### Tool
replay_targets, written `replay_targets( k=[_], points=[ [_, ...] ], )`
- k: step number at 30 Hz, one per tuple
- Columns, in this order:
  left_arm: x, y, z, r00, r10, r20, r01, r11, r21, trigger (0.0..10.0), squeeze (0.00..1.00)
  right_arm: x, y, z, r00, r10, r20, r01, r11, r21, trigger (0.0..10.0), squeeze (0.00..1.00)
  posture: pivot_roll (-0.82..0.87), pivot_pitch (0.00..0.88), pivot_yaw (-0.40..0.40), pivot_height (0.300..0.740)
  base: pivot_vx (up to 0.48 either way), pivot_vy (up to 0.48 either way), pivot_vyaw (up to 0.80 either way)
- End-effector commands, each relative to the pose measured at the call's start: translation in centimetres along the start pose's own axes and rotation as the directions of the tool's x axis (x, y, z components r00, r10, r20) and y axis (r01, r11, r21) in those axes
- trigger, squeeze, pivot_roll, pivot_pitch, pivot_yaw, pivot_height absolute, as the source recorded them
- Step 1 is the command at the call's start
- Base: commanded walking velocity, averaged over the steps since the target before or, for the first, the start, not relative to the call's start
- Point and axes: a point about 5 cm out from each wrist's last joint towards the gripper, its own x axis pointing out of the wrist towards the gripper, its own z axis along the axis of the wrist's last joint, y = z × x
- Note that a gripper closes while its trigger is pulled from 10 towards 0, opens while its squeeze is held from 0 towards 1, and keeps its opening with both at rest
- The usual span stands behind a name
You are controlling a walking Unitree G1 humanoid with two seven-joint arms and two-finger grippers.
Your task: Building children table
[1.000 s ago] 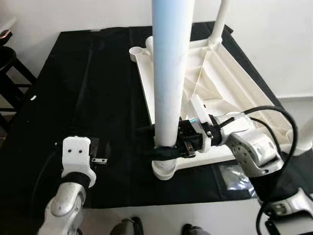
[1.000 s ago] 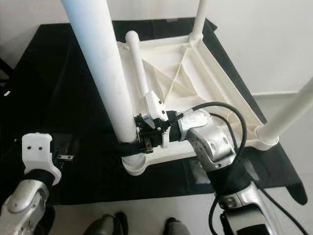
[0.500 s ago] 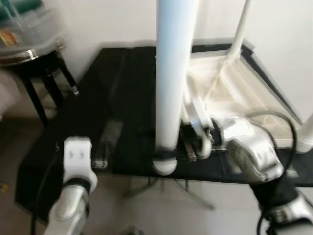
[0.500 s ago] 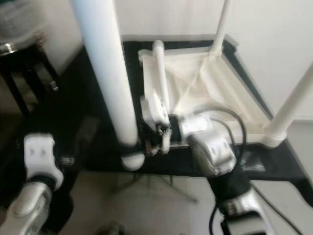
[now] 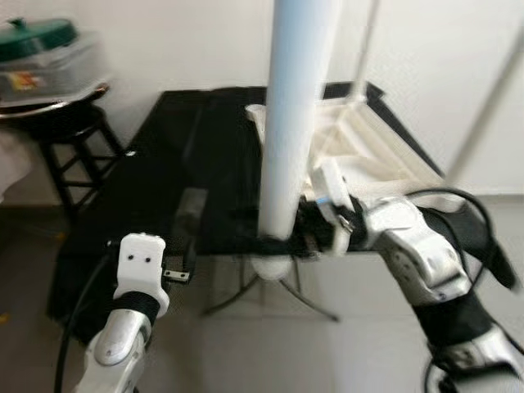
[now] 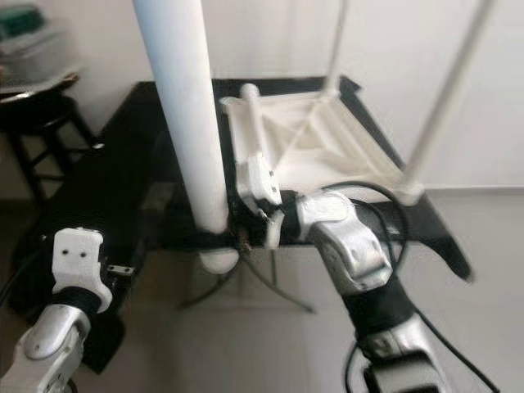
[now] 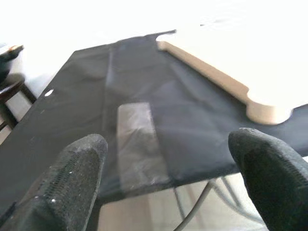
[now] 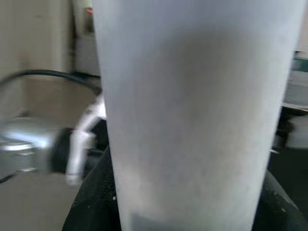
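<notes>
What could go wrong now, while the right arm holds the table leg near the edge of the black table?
1. The right tool grips the white leg low down, so the tall leg could lever and slip.
2. The socket corner of the upturned white tabletop rests just inside the black table's edge; pushing could tip it off.
3. The open left tool is away, giving no support.

The leg (image 6: pixel 184 106) is looking like smooth white plastic with a soft sheen, and the upturned top (image 6: pixel 315 143) like matt cream plastic, ribbed inside. Matt black cloth (image 5: pixel 176 164) is covering the bench, creased in long folds. The arms are showing brushed silver metal (image 6: pixel 348 246) with glossy white plastic housings (image 5: pixel 139 262). The fingers (image 7: pixel 77 168) are looking black, rubbery and finely pebbled. At 10 o'clock, a stool (image 5: pixel 70 143) is showing dark painted wood.
</notes>
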Motion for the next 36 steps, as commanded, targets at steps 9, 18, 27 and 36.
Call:
replay_targets(
  k=[9,18,27,36],
  points=[
    [-0.1,-0.2,-0.3,1.000,-0.010,-0.006,0.010,1.000,-0.016,10.0,0.00,0.2,0.0,-0.3,0.998,-0.061,-0.016,0.061,0.998,-0.005,10.0,0.00,-0.04,0.121,0.021,0.740,0.323,0.000,-0.18],
    [0.0,-0.3,-0.2,1.000,-0.005,0.001,0.005,0.999,-0.034,10.0,0.00,0.5,0.1,-0.2,0.996,-0.082,-0.027,0.081,0.996,-0.029,10.0,0.00,-0.04,0.119,0.023,0.740,0.265,0.000,0.00],
    [-0.2,-0.4,-0.2,1.000,-0.004,0.006,0.004,0.999,-0.039,10.0,0.00,0.3,0.5,-0.3,0.999,-0.045,-0.028,0.045,0.999,-0.019,10.0,0.00,-0.04,0.131,0.026,0.740,0.000,0.000,0.00],
    [-1.2,-0.6,-0.8,0.999,-0.029,-0.019,0.028,0.999,-0.028,10.0,0.00,0.1,-0.5,-0.1,0.998,-0.041,-0.038,0.041,0.999,-0.019,10.0,0.00,-0.04,0.163,0.031,0.740,0.000,0.000,0.00]
  ],
)
